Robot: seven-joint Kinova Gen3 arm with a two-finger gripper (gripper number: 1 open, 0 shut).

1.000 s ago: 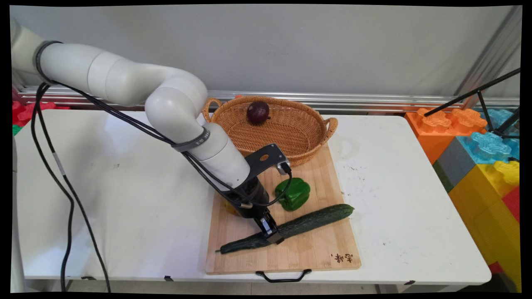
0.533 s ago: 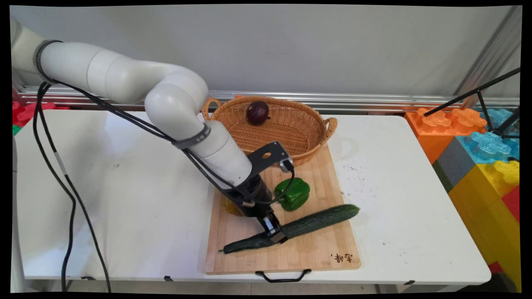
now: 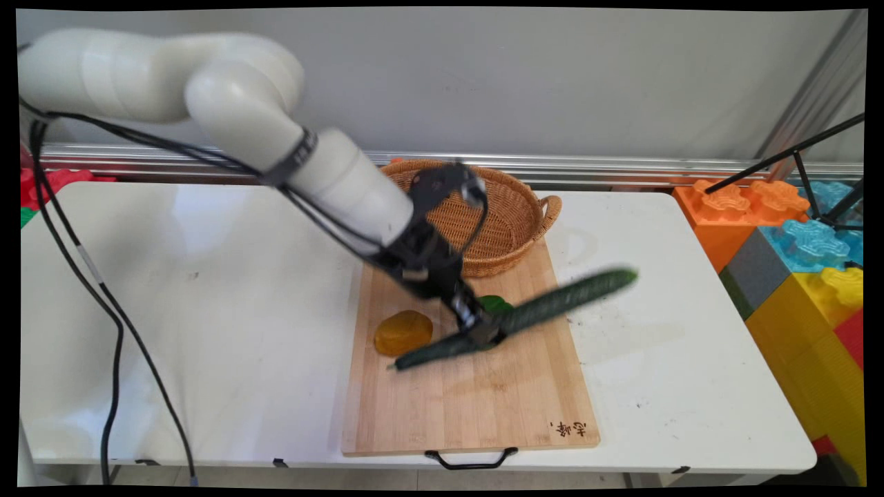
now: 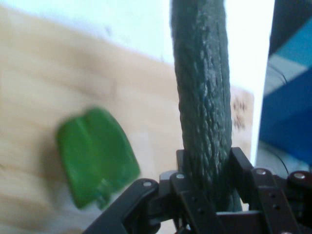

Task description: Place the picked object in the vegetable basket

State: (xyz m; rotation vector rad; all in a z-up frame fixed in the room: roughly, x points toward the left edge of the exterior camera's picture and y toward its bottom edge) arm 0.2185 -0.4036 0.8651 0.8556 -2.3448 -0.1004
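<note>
With its fingers clamped round the middle of the cucumber, the hand holds it clear above the bamboo cutting board, the far tip tilted up past the board's right edge. Under the cucumber, a green bell pepper sits on the board, mostly hidden in the main view. An orange lump lies near the board's left edge, and the wicker basket overlaps the board's far end on the white worktop.

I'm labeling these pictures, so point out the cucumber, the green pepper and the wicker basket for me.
cucumber (image 3: pixel 566 300): main view, on its raised upper half.
green pepper (image 4: pixel 95 156): hand view, middle of its body.
wicker basket (image 3: pixel 514 207): main view, on its inner right wall.
</note>
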